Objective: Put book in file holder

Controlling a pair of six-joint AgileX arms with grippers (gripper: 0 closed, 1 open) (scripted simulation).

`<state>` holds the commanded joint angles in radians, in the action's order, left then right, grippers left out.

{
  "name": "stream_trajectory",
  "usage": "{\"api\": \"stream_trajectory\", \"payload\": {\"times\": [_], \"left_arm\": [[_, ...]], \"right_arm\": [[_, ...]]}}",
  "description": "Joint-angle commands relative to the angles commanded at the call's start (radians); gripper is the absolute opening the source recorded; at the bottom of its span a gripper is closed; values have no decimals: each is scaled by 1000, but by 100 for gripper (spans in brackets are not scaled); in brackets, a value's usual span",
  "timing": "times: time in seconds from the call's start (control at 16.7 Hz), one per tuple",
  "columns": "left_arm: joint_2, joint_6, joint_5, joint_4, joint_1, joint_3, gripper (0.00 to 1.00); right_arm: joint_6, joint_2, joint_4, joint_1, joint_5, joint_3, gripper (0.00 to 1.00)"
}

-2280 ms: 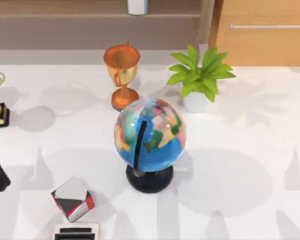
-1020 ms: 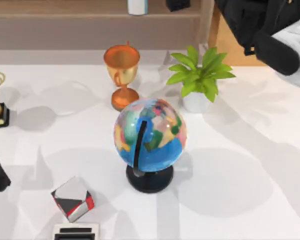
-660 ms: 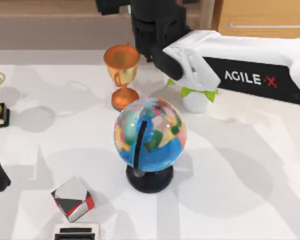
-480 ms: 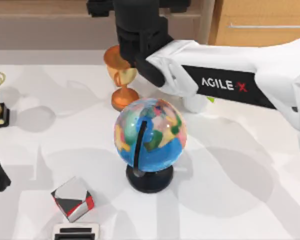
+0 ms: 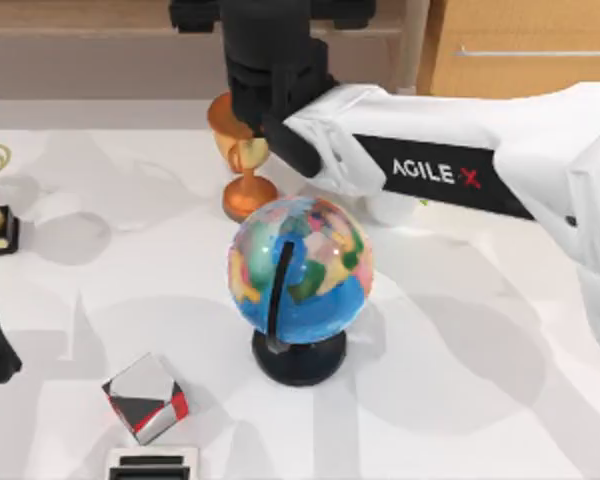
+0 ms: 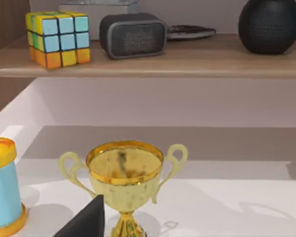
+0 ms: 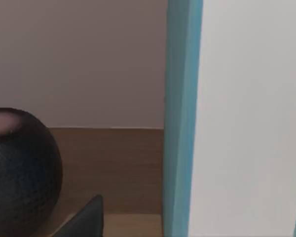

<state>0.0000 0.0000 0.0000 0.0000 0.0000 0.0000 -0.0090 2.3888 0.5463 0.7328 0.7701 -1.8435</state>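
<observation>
The right arm (image 5: 450,175) reaches across the worktop (image 5: 480,330) from the right, its wrist above the orange trophy (image 5: 242,150) behind the globe (image 5: 300,275). The right wrist view shows the book (image 7: 227,118) upright beside a dark round speaker (image 7: 19,168) on the shelf (image 7: 113,148). Jaw state cannot be determined.

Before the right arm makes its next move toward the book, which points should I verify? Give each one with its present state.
1. Right tool reached to the shelf at the table's back edge: ok.
2. Book close before the right wrist camera, standing upright: ok.
3. Right tool open or shut: cannot tell.
4. Black round speaker apart from the book: ok.
5. Right arm passes above the orange trophy and behind the globe; clearance: cannot tell.
6. File holder located: cannot tell.
</observation>
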Motion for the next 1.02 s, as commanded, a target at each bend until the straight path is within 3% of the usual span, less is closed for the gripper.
{"api": "stream_trajectory", "payload": {"times": [0.6, 1.02], "left_arm": [[0, 0, 0, 0, 0, 0, 100], [0, 0, 0, 0, 0, 0, 100]], "right_arm": [[0, 64, -48, -20, -22, -117, 100], [0, 64, -48, -20, -22, -117, 47]]}}
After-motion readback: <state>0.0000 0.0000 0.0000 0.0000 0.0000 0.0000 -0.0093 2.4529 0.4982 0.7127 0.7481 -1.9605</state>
